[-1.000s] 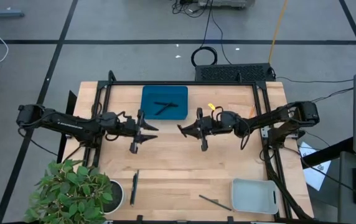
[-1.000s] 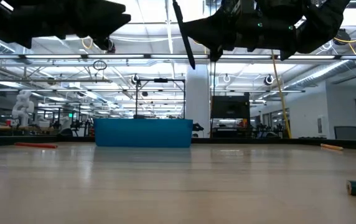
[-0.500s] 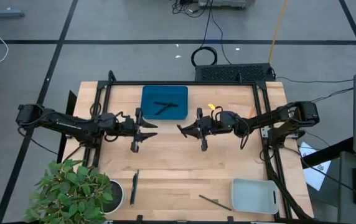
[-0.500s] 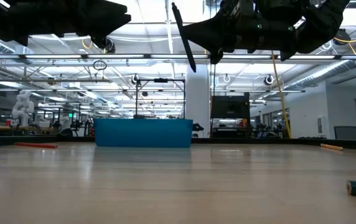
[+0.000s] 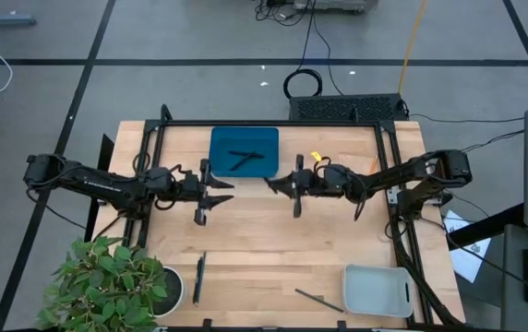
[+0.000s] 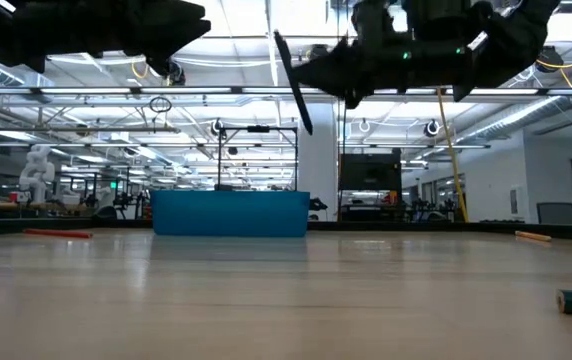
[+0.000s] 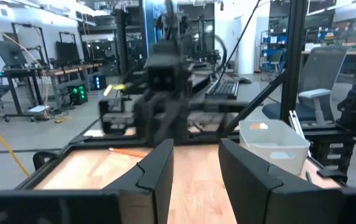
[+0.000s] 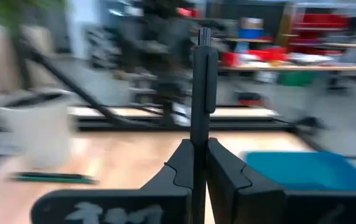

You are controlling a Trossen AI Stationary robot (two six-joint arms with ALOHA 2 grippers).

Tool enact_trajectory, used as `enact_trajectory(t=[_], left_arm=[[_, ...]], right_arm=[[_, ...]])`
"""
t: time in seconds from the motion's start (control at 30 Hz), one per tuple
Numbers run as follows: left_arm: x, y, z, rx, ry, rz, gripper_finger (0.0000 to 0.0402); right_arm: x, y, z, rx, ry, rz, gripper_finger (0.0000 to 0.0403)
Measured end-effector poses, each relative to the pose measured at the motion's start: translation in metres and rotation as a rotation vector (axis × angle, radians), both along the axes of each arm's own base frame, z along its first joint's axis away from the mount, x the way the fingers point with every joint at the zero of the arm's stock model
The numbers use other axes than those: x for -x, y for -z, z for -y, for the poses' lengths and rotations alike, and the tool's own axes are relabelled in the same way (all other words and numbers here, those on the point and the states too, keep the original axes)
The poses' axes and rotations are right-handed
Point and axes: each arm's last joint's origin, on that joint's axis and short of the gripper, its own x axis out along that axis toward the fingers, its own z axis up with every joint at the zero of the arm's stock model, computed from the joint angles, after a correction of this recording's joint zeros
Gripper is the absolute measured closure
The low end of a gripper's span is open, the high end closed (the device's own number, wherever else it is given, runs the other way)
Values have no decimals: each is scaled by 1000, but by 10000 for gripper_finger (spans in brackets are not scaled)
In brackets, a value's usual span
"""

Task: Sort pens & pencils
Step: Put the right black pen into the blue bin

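Above the table we see the right gripper (image 5: 276,183) clamping a black pen (image 8: 202,93) beside the blue tray (image 5: 218,152), and the left gripper (image 5: 223,191) open.

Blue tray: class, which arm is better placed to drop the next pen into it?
Right. Its end effector already grips a pen just beside the blue tray; the left end effector is open and holds nothing.

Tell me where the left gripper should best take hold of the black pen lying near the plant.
Probably at the middle of the pen, coming straight down. It lies flat on the table, running front to back, so the fingers should close across its thin width.
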Motion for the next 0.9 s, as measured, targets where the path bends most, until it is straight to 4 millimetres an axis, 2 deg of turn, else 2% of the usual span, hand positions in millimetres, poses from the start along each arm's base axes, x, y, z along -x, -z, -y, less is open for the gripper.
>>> enact_trajectory(t=[0.2, 0.3, 0.5, 0.6, 0.9], left_arm=[[0, 0, 0, 0, 0, 3, 270], [0, 0, 0, 0, 0, 3, 270], [0, 0, 0, 0, 0, 0, 270], [0, 0, 0, -1, 0, -4, 270], [0, 0, 0, 0, 0, -4, 270]], right_arm=[[-9, 13, 30, 10, 157, 45, 394], [-22, 21, 54, -23, 240, 6, 394], [-49, 20, 89, -75, 320, -123, 394], [-52, 21, 96, -91, 338, -183, 394], [-49, 18, 99, -123, 317, -182, 394]])
